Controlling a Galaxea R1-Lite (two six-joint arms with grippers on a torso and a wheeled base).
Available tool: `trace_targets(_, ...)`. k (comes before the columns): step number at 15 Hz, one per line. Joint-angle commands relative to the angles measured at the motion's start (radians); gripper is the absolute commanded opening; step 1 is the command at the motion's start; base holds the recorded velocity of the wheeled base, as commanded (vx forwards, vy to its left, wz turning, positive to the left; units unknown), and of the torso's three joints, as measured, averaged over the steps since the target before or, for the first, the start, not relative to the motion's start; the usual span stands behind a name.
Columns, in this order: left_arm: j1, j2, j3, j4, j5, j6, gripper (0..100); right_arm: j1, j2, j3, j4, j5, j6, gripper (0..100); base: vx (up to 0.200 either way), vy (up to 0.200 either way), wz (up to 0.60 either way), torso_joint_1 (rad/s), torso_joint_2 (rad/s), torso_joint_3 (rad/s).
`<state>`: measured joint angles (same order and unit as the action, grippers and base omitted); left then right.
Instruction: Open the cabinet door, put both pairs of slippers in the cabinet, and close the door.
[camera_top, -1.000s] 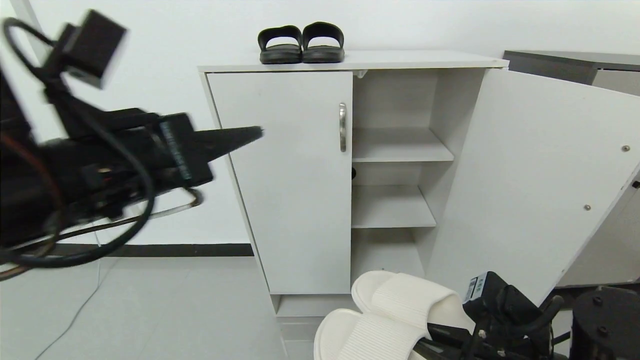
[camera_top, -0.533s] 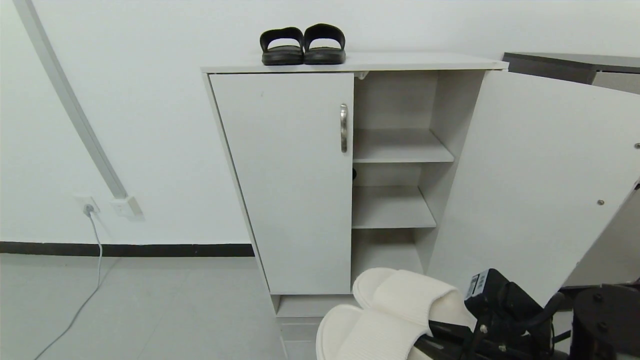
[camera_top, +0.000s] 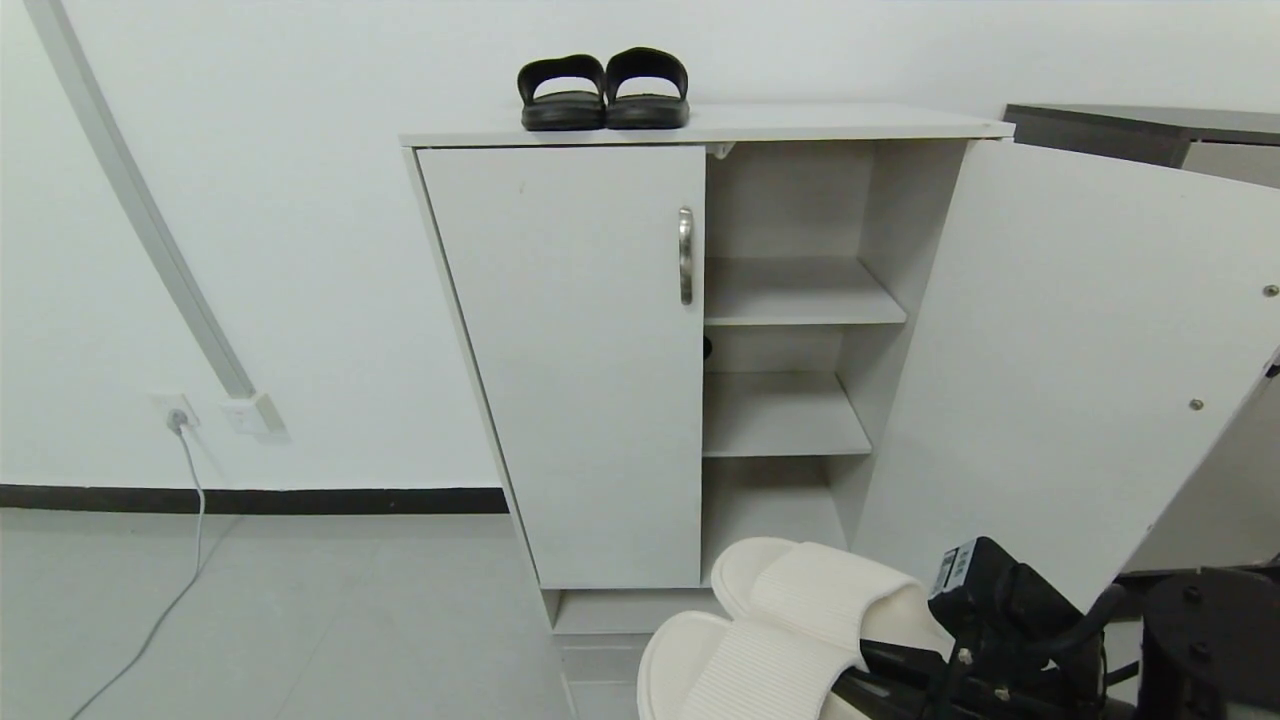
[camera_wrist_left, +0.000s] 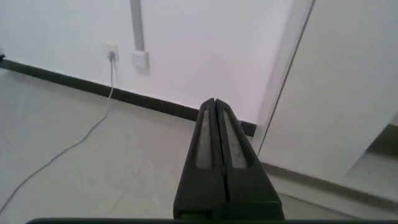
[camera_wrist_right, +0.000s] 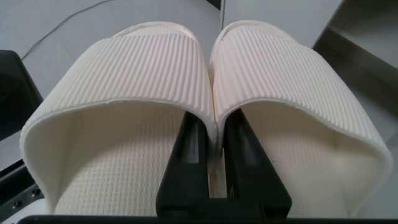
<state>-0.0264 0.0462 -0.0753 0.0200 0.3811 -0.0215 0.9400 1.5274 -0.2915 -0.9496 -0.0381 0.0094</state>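
white slippers (camera_top: 790, 620) pinched together by inner sides in right end effector (camera_wrist_right: 213, 134), low before open cabinet (camera_top: 850, 122); black slippers (camera_top: 603, 90) on its top; left end effector (camera_wrist_left: 215, 124) pressed together, empty. Risk: thin pinch, one slipper may slide out, or toes catch a shelf (camera_top: 800, 320) edge going in

A slanted conduit (camera_top: 140, 215) runs down the wall (camera_top: 300, 250) to a box (camera_top: 250, 413) near the wall's foot. Beside it, a socket (camera_top: 177, 413) trails its cable (camera_top: 150, 610) onto the floor (camera_top: 350, 620).

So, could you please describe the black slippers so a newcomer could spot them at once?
Find the white two-door cabinet. On its top, above the closed door, sits the pair of black open-toe slippers; the cream ribbed pair is held in the right gripper.
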Motion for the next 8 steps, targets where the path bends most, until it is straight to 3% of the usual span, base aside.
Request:
trace_targets(1,0.02,-0.046,0.071,-0.054,-0.068,0.008,0,0.002,0.003,0.0,0.0,0.0,0.0,0,0.0,0.0,0.0,0.0,0.0,0.0)
trace_targets(4,0.02,-0.046,0.075,-0.06,-0.291,0.014,0,0.002,0.007,-0.002,-0.001,0.0,0.0,0,0.0,0.0,0.0,0.0,0.0,0.0)
trace_targets(5,0.02,-0.046,0.071,-0.003,-0.376,0.029,0,0.0,0.01,-0.003,-0.001,0.0,0.001,0,0.0,0.0,0.0,0.0,0.0,0.0)
trace_targets(6,0.02,-0.046,0.074,-0.014,-0.403,0.071,0,0.0,0.01,-0.005,-0.001,-0.002,0.001,0,0.0,0.0,0.0,0.0,0.0,0.0)
trace_targets(8,0.02,-0.046,0.074,-0.018,-0.416,0.089,0,0.0,0.036,-0.015,-0.001,-0.031,0.001,0,0.0,0.0,0.0,0.0,0.0,0.0)
